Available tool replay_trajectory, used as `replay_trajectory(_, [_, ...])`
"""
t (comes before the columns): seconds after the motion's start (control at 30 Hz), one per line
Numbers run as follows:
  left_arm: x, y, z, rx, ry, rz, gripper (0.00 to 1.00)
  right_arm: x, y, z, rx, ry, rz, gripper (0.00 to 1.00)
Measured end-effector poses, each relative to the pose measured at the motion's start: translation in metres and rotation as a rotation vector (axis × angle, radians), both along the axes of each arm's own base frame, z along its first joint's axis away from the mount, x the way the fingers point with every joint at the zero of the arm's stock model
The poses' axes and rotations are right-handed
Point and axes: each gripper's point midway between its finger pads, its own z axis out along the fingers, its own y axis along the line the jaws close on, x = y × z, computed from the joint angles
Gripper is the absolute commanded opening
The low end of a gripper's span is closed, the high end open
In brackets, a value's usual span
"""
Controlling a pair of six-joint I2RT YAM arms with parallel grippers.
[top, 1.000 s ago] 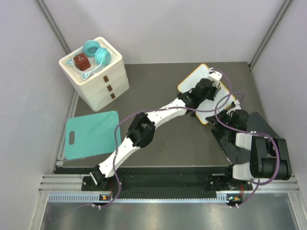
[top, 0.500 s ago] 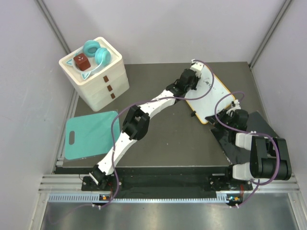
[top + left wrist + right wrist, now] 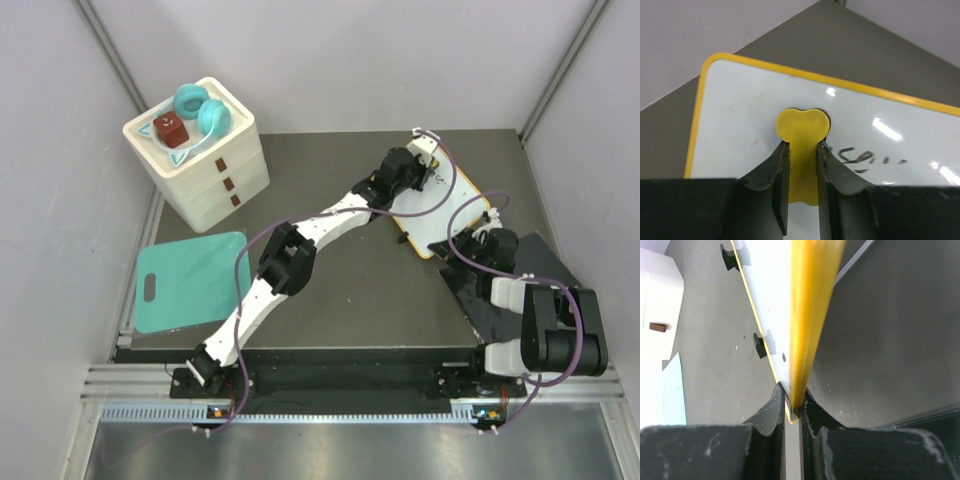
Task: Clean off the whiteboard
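Note:
The whiteboard (image 3: 458,208) with its orange-yellow frame lies at the far right of the table. My left gripper (image 3: 424,163) is over its far end, shut on a yellow eraser (image 3: 802,126) that rests on the white surface (image 3: 740,110). Black marker marks (image 3: 867,157) sit just right of the eraser. My right gripper (image 3: 472,240) is shut on the board's near edge. In the right wrist view the yellow frame (image 3: 812,300) runs up from between the fingers (image 3: 796,396), with small black feet (image 3: 759,345) on the board's underside.
A white drawer unit (image 3: 210,165) at the far left carries teal headphones (image 3: 200,110) and a red-brown cube (image 3: 168,130). A teal cutting board (image 3: 190,280) lies at the near left. A dark grey slab (image 3: 515,295) lies under my right arm.
My left gripper carried the eraser from the board's middle to its far left corner, then back a little to the right. My right arm has not moved.

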Motion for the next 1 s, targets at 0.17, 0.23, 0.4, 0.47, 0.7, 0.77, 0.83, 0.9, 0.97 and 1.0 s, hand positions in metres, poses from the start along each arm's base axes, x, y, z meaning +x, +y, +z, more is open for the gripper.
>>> replay_trajectory(0.17, [-0.033, -0.035, 0.015, -0.046, -0.035, -0.132, 0.00, 0.000, 0.000, 0.000, 0.001, 0.003, -0.002, 0.00])
replay_trajectory(0.23, [-0.048, -0.049, 0.019, -0.051, -0.058, -0.189, 0.00, 0.000, 0.000, -0.001, 0.001, 0.005, -0.003, 0.00])
replay_trajectory(0.4, [-0.090, -0.083, 0.028, -0.047, -0.122, -0.327, 0.00, -0.001, -0.001, -0.002, 0.003, 0.012, -0.009, 0.00])
replay_trajectory(0.47, [-0.107, -0.095, 0.031, -0.047, -0.144, -0.369, 0.00, -0.001, -0.001, -0.002, 0.002, 0.012, -0.010, 0.00])
replay_trajectory(0.7, [-0.142, -0.120, 0.042, -0.071, -0.184, -0.370, 0.00, -0.001, -0.001, -0.002, 0.000, 0.012, -0.008, 0.00])
replay_trajectory(0.77, [-0.134, -0.117, 0.046, -0.077, -0.186, -0.320, 0.00, -0.001, -0.001, -0.002, -0.001, 0.009, -0.006, 0.00])
replay_trajectory(0.83, [-0.124, -0.112, 0.049, -0.082, -0.192, -0.264, 0.00, -0.001, 0.000, -0.001, -0.003, 0.002, 0.001, 0.00])
replay_trajectory(0.9, [-0.113, -0.105, 0.049, -0.085, -0.191, -0.213, 0.00, 0.000, 0.000, 0.000, -0.003, 0.000, 0.003, 0.00])
replay_trajectory(0.97, [-0.101, -0.098, 0.047, -0.085, -0.190, -0.167, 0.00, 0.000, 0.000, -0.001, -0.003, 0.001, 0.003, 0.00])
replay_trajectory(1.0, [-0.096, -0.095, 0.046, -0.087, -0.186, -0.153, 0.00, 0.000, 0.000, -0.001, -0.003, 0.001, 0.003, 0.00])
